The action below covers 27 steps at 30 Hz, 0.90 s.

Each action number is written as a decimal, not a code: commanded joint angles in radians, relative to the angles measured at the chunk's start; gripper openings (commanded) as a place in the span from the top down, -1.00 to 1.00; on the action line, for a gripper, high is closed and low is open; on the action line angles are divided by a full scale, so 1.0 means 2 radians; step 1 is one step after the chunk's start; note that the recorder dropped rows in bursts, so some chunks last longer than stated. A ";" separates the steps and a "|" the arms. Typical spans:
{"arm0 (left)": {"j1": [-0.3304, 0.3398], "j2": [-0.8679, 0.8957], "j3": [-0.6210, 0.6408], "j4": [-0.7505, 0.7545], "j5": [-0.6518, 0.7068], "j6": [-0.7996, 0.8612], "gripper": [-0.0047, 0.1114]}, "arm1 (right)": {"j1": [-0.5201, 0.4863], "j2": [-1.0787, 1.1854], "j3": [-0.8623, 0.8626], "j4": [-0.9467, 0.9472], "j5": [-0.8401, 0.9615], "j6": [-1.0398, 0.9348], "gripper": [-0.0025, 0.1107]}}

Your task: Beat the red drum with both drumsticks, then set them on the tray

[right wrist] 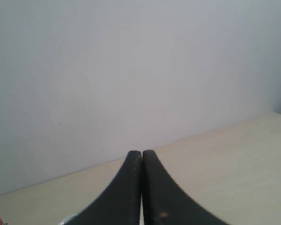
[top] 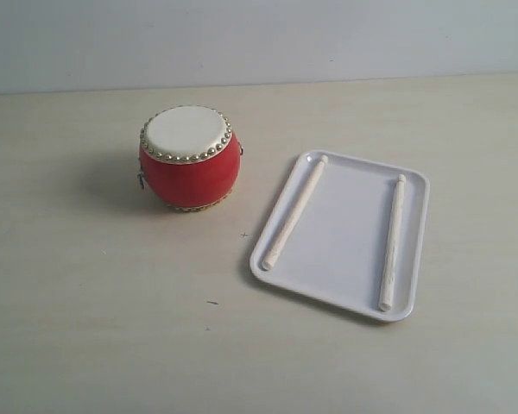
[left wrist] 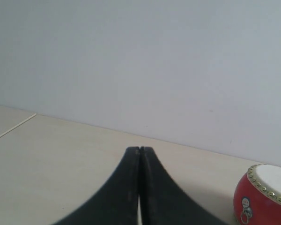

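Table: pale beige wood-grain top (top: 86, 328), possibly laminate.
Left on it: squat glossy red drum (top: 188, 164), stood upright.
Right on it: flat white rectangular plastic tray (top: 341, 233), laid apart from it.

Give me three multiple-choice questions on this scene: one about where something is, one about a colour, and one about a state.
1. Where do the two drumsticks lie?
A) on the tray
B) under it
C) held up in the air

2. What colour is the body of the drum?
A) blue
B) red
C) green

3. How do the left gripper and the right gripper stand?
A) both wide open
B) each shut on a stick
C) both shut, holding nothing

Answers:
1 A: both sticks rest inside the tray's rim, apart from each other.
2 B: the body is glossy red below the white skin.
3 C: each wrist view shows the fingertips pressed together with nothing between them.
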 commanded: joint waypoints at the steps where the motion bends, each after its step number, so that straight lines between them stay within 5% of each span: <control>1: 0.001 -0.002 0.002 -0.004 -0.007 0.002 0.92 | -0.002 -0.003 0.002 -0.001 -0.004 -0.001 0.96; 27: -0.012 -0.002 0.002 -0.004 -0.007 0.002 0.92 | -0.002 -0.003 0.002 -0.001 -0.004 -0.001 0.96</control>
